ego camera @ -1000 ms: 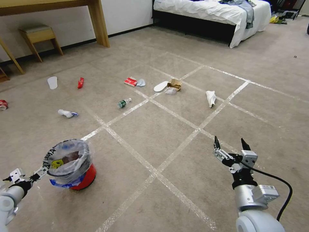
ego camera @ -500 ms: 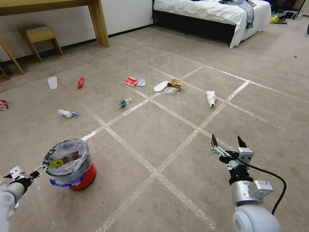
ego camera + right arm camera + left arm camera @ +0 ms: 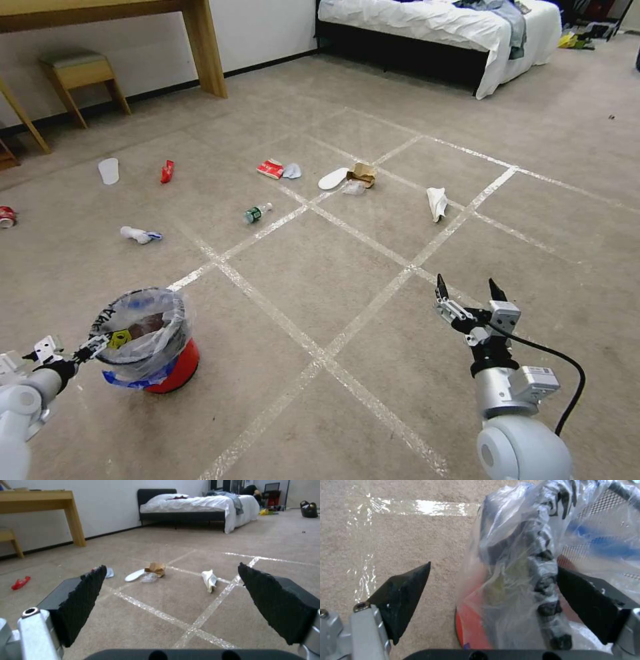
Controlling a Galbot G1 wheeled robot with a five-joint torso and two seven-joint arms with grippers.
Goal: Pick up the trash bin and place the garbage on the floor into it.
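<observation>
Straddled by the left gripper [image 3: 490, 590], whose jaws stand wide with one finger outside and one inside the rim, the trash bin [image 3: 160, 363] sits on the carpeted floor [image 3: 320, 280]. It looks light and fairly stiff, but its clear liner bag [image 3: 520, 555] is slippery and soft, so the rim is probably the best hold. Black lettering on the rim is unreadable. Far ahead of the right gripper [image 3: 467, 293], spread wide and empty, lie a slipper [image 3: 333, 178], tissue [image 3: 437, 202] and green-labelled bottle [image 3: 256, 213].
</observation>
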